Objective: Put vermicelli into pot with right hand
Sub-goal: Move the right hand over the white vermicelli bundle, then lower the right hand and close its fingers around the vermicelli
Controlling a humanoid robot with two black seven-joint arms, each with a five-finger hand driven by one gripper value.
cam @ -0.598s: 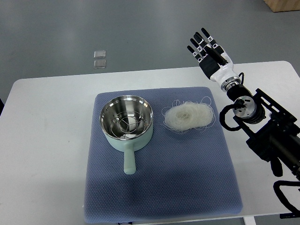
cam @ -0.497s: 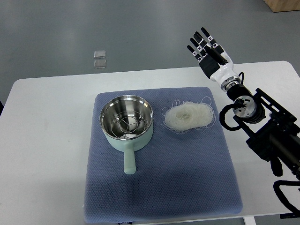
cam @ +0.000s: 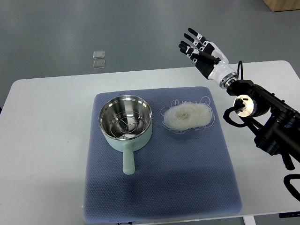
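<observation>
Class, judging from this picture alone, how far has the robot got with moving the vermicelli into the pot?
Nothing looks done yet: the vermicelli lies on the blue mat beside the pot, which holds only a wire rack. The right hand is open, above the table's far edge, holding nothing. Reaching, grasping and dropping remain.

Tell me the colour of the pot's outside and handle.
Pale mint green on the pot, with a bare steel inside; the top view shows it.

Bright, even overhead light, soft shadows, sharp focus throughout.
</observation>
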